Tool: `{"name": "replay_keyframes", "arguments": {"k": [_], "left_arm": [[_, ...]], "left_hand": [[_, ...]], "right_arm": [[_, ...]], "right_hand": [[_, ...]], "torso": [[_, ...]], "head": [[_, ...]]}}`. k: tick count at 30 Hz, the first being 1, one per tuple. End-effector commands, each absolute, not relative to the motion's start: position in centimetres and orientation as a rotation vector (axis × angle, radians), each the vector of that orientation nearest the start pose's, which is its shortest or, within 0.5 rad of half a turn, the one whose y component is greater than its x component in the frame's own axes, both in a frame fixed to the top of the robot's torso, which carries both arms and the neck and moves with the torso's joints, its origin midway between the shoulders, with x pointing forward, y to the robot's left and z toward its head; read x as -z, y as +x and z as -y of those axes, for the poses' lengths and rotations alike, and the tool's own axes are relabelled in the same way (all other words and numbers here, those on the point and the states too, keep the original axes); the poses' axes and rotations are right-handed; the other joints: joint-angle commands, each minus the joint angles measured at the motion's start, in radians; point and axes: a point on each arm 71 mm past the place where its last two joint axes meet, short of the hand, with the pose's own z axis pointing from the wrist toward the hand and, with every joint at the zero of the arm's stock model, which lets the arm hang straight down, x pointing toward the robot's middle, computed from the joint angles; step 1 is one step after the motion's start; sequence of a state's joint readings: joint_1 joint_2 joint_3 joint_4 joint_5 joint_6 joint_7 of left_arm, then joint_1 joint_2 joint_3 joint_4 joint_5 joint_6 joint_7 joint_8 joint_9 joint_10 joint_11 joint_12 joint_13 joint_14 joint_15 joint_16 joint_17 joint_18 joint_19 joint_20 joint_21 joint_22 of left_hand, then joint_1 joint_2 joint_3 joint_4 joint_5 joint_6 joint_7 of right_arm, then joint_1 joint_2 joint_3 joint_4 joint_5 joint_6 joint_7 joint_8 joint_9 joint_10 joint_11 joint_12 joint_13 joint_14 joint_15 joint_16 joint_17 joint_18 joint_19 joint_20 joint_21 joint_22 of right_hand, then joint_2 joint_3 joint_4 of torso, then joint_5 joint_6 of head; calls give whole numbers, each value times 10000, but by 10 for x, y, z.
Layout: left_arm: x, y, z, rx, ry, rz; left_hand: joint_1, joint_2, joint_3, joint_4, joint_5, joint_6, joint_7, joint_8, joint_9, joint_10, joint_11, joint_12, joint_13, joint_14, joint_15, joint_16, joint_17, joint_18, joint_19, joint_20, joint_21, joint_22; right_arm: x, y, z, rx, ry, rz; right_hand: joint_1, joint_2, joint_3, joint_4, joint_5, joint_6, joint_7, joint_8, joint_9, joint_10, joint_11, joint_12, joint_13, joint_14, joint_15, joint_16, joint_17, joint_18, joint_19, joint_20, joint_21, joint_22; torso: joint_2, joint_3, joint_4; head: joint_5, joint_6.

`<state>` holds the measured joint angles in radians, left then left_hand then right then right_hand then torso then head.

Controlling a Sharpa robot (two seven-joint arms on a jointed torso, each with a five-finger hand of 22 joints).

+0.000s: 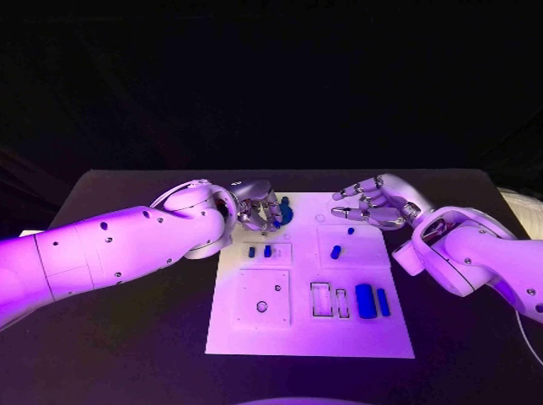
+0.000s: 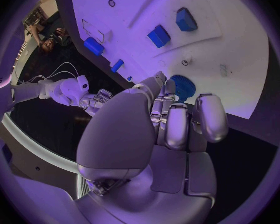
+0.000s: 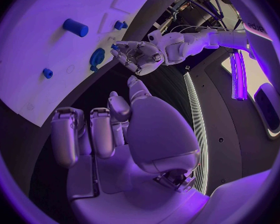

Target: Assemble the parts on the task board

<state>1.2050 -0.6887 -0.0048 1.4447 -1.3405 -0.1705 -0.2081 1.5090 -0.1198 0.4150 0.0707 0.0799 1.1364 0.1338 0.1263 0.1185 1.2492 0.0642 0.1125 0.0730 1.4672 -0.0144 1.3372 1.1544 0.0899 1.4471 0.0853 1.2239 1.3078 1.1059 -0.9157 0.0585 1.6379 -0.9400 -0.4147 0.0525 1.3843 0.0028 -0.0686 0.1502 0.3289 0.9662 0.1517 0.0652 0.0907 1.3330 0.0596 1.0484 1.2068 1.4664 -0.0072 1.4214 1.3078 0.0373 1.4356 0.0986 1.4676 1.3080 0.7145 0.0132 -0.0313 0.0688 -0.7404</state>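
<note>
1. While you are watching the head view, your left hand [image 1: 258, 213] is sitting at the eleven o'clock corner of the task board [image 1: 308, 333], its fingers curling down around a small blue peg beside a blue gear [image 1: 285, 211].
2. Your left wrist view is showing that gear [image 2: 182, 87] lying on the white board [image 2: 239, 59], right at the fingertips [image 2: 167, 87].
3. Your right hand [image 1: 375, 204] is hovering at the one o'clock corner, fingers spread and holding nothing.
4. Two small blue pegs [image 1: 258, 251] are standing in a recess just below your left hand, and two more blue pegs are sitting at centre right.
5. Two long blue bars [image 1: 371, 301] are lying side by side toward four o'clock, just beside two empty slots [image 1: 330, 301].
</note>
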Motion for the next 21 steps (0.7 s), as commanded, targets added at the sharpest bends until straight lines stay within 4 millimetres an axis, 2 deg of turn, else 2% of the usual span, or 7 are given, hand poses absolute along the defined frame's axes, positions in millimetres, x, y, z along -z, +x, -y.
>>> {"name": "replay_keyframes", "arguments": {"k": [1,8,12,21], "left_arm": [[182,501,-151,7439,-92,-18073],[184,499,-163,7139,-135,-18449],[186,499,-167,6893,-54,-18657],[192,500,-169,6450,388,-19152]], "left_hand": [[-128,-48,68,-26,-49,68,20,-68,10,63,-10,-37,4,322,-47,53,-8,-138,71,-29,57,373],[-167,-83,81,-45,-44,77,22,-86,1,81,-7,-65,7,321,-45,53,-23,-141,76,-26,75,391],[-187,-99,83,-51,-44,82,22,-92,-2,89,-6,-75,8,319,-44,51,-34,-144,80,-24,89,402],[-251,-155,89,-68,-51,88,21,-121,-14,105,-4,-117,10,321,-41,69,-21,-145,79,-20,95,413]], "right_arm": [[179,462,206,-10499,3432,-16322],[180,461,206,-10486,3459,-16359],[180,461,206,-10479,3467,-16364],[180,461,205,-10515,3452,-16340]], "right_hand": [[35,47,43,-29,37,41,-24,14,15,-40,-4,-33,-10,513,-66,-41,257,109,-83,-12,-30,741],[35,47,43,-29,37,41,-24,14,15,-40,-4,-33,-10,513,-66,-41,257,109,-83,-12,-30,741],[35,47,43,-29,37,41,-24,14,15,-40,-4,-33,-10,513,-66,-41,257,109,-83,-12,-30,741],[35,47,43,-29,37,41,-24,14,15,-40,-4,-33,-10,513,-66,-41,257,109,-83,-12,-30,741]], "torso": [[-9,-13,22],[-4,4,6],[6,-3,7],[0,5,2]], "head": [[-11,-8],[17,2],[20,-4],[61,-24]]}}
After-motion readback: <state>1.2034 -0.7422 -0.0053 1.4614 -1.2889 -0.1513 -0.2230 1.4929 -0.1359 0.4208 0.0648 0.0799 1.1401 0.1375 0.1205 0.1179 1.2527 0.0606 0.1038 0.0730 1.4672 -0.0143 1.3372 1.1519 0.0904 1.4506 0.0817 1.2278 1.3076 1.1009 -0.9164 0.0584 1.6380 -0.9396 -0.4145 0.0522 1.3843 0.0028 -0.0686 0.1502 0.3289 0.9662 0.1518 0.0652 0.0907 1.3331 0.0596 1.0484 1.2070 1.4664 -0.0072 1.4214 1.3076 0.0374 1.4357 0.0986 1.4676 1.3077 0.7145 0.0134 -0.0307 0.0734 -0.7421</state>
